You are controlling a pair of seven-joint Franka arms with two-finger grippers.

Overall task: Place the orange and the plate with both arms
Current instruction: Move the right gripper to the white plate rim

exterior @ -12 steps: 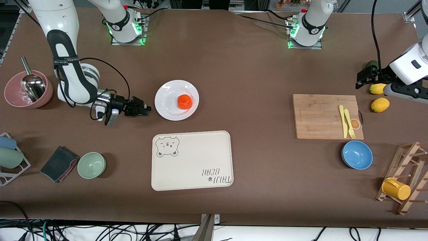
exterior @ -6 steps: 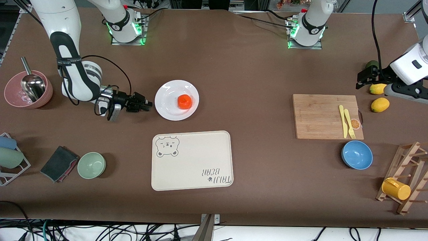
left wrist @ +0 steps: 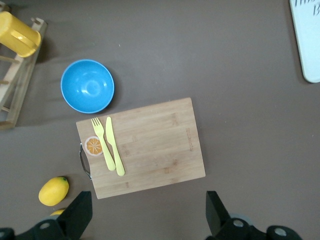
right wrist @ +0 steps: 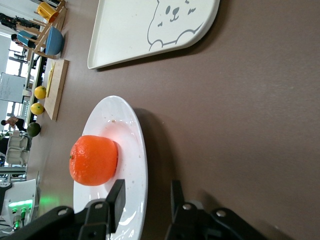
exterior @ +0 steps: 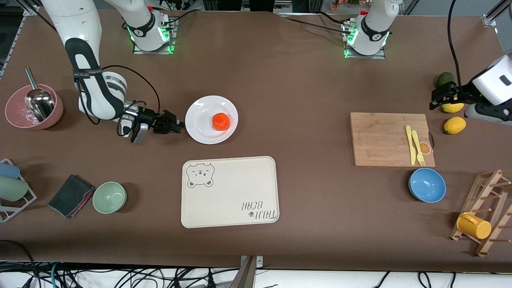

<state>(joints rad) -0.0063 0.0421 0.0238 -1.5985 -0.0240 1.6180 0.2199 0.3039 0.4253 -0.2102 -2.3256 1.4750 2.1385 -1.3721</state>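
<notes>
The orange (exterior: 221,121) lies on the white plate (exterior: 204,108), toward the right arm's end of the table. My right gripper (exterior: 180,125) is low at the plate's rim, open, one finger above the rim and one under or beside it. In the right wrist view the orange (right wrist: 93,160) sits on the plate (right wrist: 125,125) just ahead of the right gripper (right wrist: 147,189). My left gripper (exterior: 439,96) is open and empty in the air over the lemons at the left arm's end; the left wrist view shows it (left wrist: 147,202) wide open.
A beige bear tray (exterior: 230,192) lies nearer the front camera than the plate. A cutting board (exterior: 380,140) holds a yellow fork and knife; blue bowl (exterior: 427,185), lemons (exterior: 455,125), cup rack (exterior: 480,216), green bowl (exterior: 109,197) and pink bowl (exterior: 16,116) stand around.
My right gripper has slid toward the plate and now reaches its rim. My left gripper has barely moved.
</notes>
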